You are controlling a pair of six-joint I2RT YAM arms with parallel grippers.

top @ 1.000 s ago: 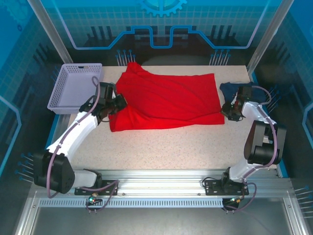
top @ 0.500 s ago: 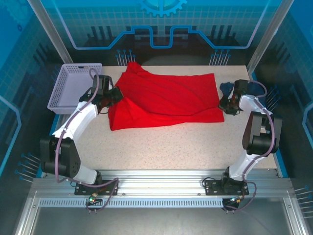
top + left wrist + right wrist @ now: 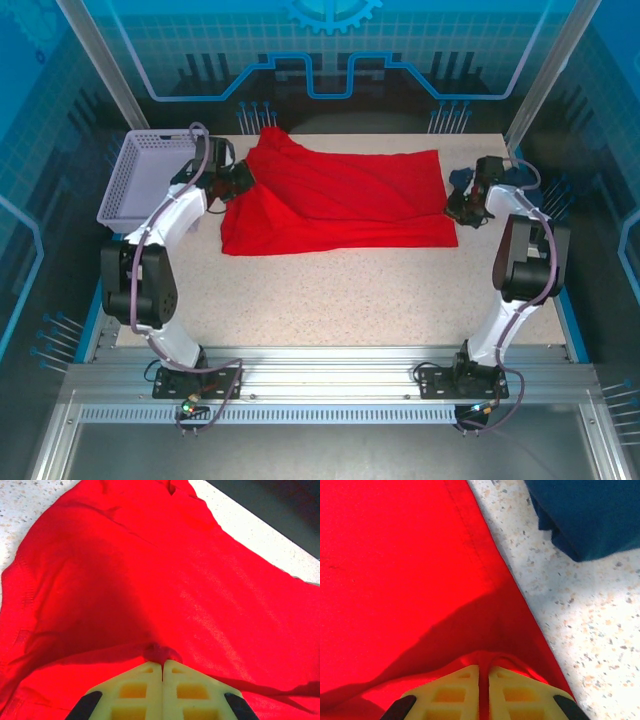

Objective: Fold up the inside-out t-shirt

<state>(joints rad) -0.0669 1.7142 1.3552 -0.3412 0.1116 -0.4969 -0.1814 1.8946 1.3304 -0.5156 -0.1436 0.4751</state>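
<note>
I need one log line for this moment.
left claw: shut on bright red cloth t-shirt; right claw: shut on t-shirt; fold: not yet done

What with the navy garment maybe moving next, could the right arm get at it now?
Probably, once freed: the right end effector is shut on the red t-shirt's edge. The navy garment lies close beside it, with bare table between.

Both arms stretch across the tabletop, the left gripper (image 3: pixel 243 180) toward its far-left corner and the right gripper (image 3: pixel 462 207) near its right edge, each with jaws pressed together, pinching the inside-out t-shirt (image 3: pixel 340 200).
</note>
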